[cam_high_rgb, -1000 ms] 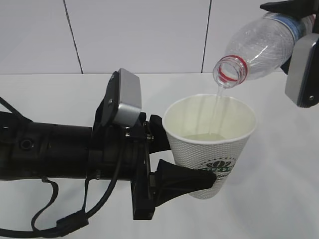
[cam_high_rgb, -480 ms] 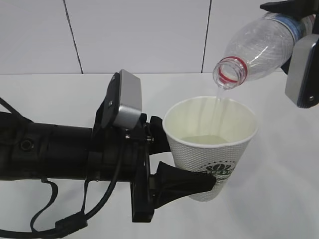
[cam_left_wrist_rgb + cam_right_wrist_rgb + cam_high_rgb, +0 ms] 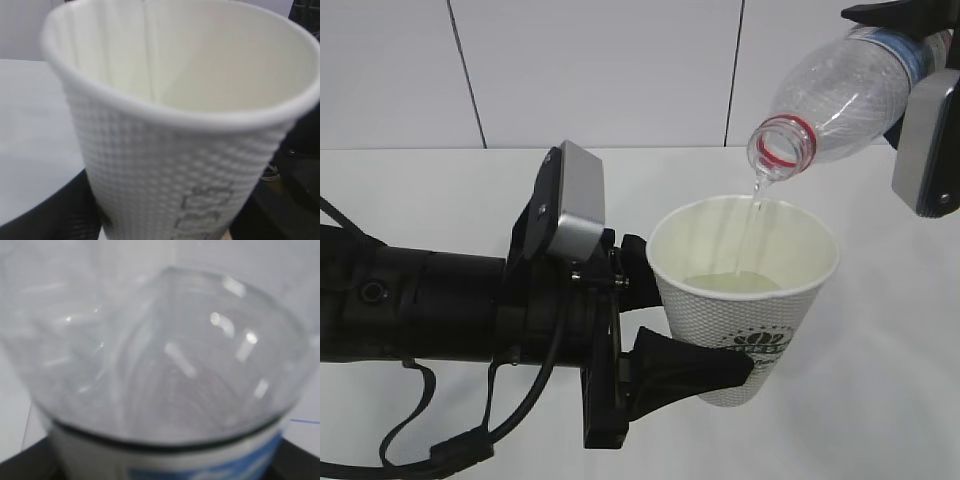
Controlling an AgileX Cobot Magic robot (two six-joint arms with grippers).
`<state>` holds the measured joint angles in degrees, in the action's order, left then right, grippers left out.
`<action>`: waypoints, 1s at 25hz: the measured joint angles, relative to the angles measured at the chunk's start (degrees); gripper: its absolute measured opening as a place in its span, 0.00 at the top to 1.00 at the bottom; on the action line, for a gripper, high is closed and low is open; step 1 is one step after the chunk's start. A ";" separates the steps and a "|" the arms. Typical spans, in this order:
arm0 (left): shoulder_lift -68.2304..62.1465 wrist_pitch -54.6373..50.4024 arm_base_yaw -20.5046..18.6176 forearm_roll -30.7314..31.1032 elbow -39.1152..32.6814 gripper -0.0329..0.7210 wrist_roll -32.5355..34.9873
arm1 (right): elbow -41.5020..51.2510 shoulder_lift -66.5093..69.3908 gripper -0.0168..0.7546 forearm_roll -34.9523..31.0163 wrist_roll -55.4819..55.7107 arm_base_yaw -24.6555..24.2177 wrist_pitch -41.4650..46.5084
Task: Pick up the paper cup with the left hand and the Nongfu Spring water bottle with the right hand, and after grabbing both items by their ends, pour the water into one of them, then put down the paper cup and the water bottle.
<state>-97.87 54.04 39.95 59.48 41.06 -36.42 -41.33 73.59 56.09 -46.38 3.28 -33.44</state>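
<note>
White tabletop [image 3: 880, 400], tiled wall behind. Left hand [image 3: 685, 325] grips the paper cup [image 3: 745, 300] low on its wall, upright, clear of the table. Right hand [image 3: 920, 110] clamps the Nongfu Spring water bottle [image 3: 830, 95], tilted neck-down; the water [image 3: 752, 215] streams into the cup. Pickups done, pour underway; set-down remains.

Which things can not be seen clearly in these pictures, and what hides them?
- Right hand: exterior view, its fingers are cut off by the frame edge.
- Water bottle: its base is cut off there; the right wrist view is blurred.
- Paper cup: green lettering is partly hidden by a left hand finger; blurred in the left wrist view.
</note>
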 joint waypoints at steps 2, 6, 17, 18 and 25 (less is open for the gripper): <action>0.00 0.00 0.00 0.00 0.00 0.29 0.00 | 0.00 0.00 0.36 0.00 0.00 0.00 0.00; 0.00 0.00 0.00 0.04 0.00 0.29 0.00 | 0.00 0.00 0.36 0.00 0.00 0.00 0.00; 0.00 0.00 0.00 0.13 0.00 0.29 0.00 | 0.00 0.00 0.36 0.00 -0.04 0.00 0.00; 0.00 0.00 0.00 0.13 0.00 0.29 0.00 | 0.00 0.00 0.36 0.00 -0.04 0.00 0.00; 0.00 0.00 0.00 0.13 0.00 0.29 0.00 | 0.00 0.00 0.36 0.00 -0.04 0.00 0.00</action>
<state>-97.87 54.04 39.95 59.61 41.06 -36.42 -41.33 73.59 56.09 -46.42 3.28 -33.44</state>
